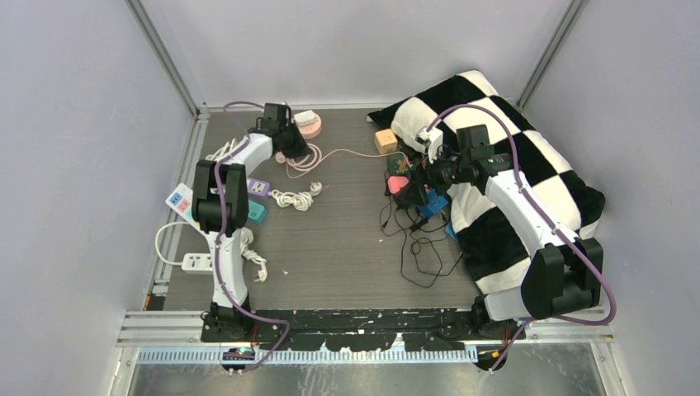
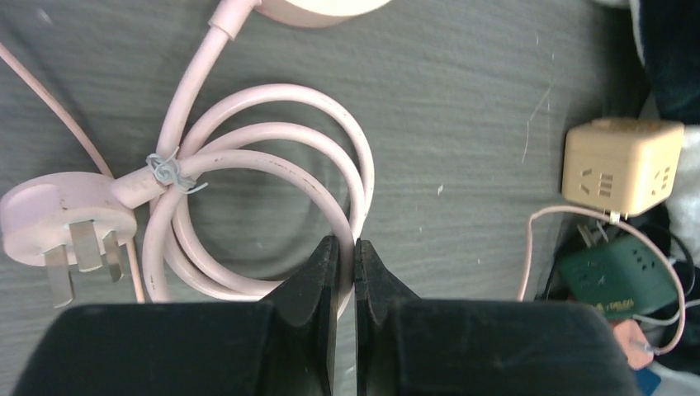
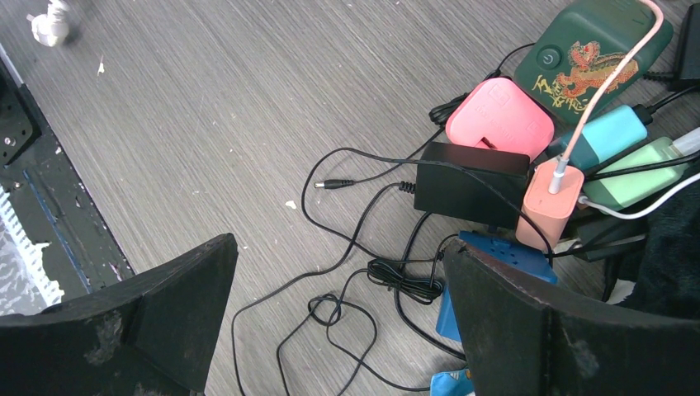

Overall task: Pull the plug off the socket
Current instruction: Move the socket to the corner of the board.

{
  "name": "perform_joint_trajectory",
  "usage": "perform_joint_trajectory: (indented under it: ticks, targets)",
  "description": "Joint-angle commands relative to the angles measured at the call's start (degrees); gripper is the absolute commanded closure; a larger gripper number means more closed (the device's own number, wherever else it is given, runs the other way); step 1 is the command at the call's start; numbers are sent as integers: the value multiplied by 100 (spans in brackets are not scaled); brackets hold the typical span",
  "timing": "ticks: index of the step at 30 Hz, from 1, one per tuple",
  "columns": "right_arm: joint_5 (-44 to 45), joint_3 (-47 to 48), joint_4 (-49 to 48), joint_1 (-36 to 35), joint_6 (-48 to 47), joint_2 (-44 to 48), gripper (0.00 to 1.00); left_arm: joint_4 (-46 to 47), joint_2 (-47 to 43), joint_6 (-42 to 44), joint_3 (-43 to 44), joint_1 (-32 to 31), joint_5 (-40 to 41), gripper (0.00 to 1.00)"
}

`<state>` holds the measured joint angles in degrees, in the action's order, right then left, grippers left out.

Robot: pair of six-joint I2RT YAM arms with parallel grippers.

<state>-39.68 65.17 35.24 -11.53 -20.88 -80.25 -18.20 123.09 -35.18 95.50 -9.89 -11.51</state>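
Observation:
My left gripper (image 2: pixel 347 247) is shut on a loop of the coiled pink cable (image 2: pixel 272 148). That cable runs from a round pink socket unit (image 2: pixel 297 7) to a pink three-pin plug (image 2: pixel 58 223) lying loose on the table with its pins bare. My right gripper (image 3: pixel 338 247) hangs open over black wires, holding nothing. To its right a blue socket strip (image 3: pixel 495 256) carries a black adapter (image 3: pixel 470 177) and a salmon charger plug (image 3: pixel 549 202). A pink plug (image 3: pixel 499 115) and a green socket block (image 3: pixel 598 54) lie behind them.
A beige cube socket (image 2: pixel 623 165) sits beside the cluster. A checkered cushion (image 1: pixel 528 165) fills the right side. White power strips (image 1: pixel 196 262) and a white cable bundle (image 1: pixel 295 198) lie left of centre. Loose black wires (image 1: pixel 421 247) trail toward the front.

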Motion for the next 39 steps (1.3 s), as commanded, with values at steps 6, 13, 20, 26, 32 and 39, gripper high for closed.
perform_joint_trajectory:
  ticks: [6,13,20,26,32,39]
  targets:
    - [-120,189,-51,-21,-50,244,0,785,-769,166,-869,-430,-737,100]
    - [-176,180,-44,-46,-46,229,0,962,-945,376,-1322,-771,-1109,100]
    - [-179,172,-45,-64,-44,216,0,1273,-1185,417,-2025,-1073,-1407,100]
    - [-166,172,-46,-77,-39,186,0,1752,-1669,404,-2878,-1321,-1422,100]
    - [-179,162,-51,-106,-50,144,1,2167,-2235,397,-3722,-1570,-1330,100]
    - [-194,149,-47,-134,-69,134,0,2537,-2701,363,-4638,-1782,-1161,100]
